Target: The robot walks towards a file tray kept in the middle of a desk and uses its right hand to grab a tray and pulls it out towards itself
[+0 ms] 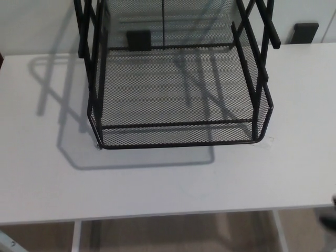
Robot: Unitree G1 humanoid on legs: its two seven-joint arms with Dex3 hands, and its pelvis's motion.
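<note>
Mesh file tray (178,100) is seen at the far middle of the white desk (157,184); finger state cannot be told.

The file tray (178,100) has its upper tiers cut off by the top edge.

Black wire-mesh file tray (178,100) on the white desk (157,184).
It sits upright mid-desk (upper tiers cropped), its bottom tray apparently empty.
</note>
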